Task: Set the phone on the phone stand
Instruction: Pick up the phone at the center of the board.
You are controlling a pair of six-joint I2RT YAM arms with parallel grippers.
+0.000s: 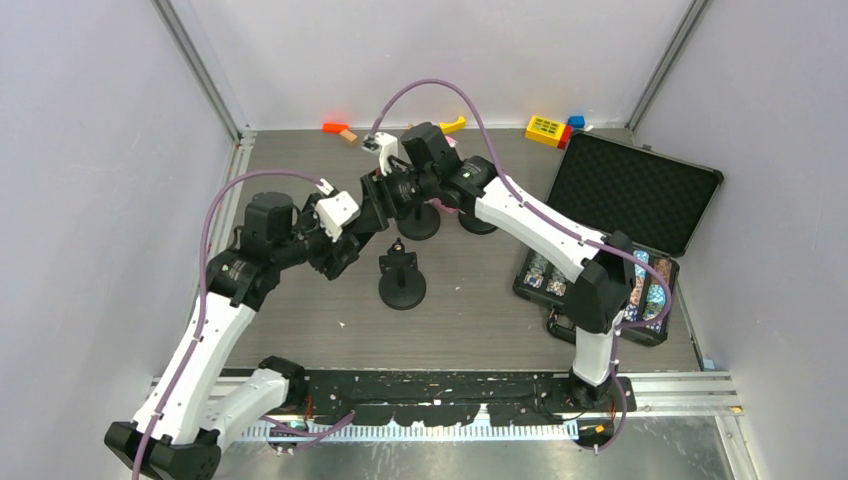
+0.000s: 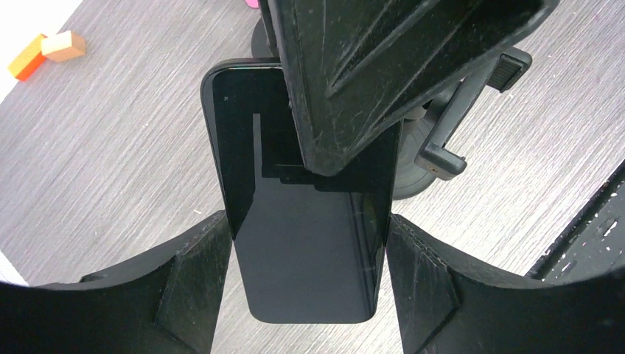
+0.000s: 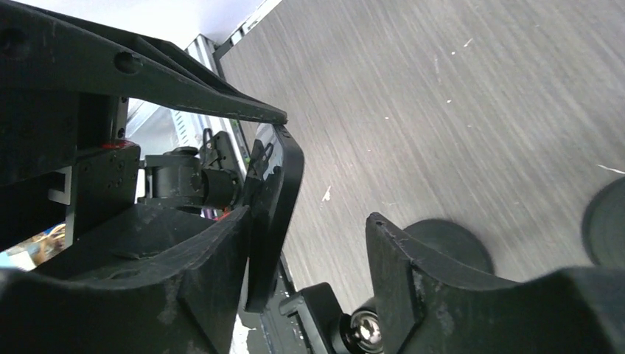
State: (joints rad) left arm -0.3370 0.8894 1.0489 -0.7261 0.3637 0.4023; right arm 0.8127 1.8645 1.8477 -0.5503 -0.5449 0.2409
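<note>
Here, the left gripper [image 2: 309, 221] clamps the black phone [image 2: 309, 273] by its side edges. The right gripper [image 3: 313, 221] straddles its end, jaws apart and not closed on it.

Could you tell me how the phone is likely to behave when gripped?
The phone looks like a rigid flat slab, so it should not flex. Its glossy, mirror-like face suggests it is slippery; held only by its narrow edges in the left gripper, it might slide. Its screen is probably fragile if dropped.

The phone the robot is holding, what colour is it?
The phone is glossy black; the left wrist view shows it best.
</note>
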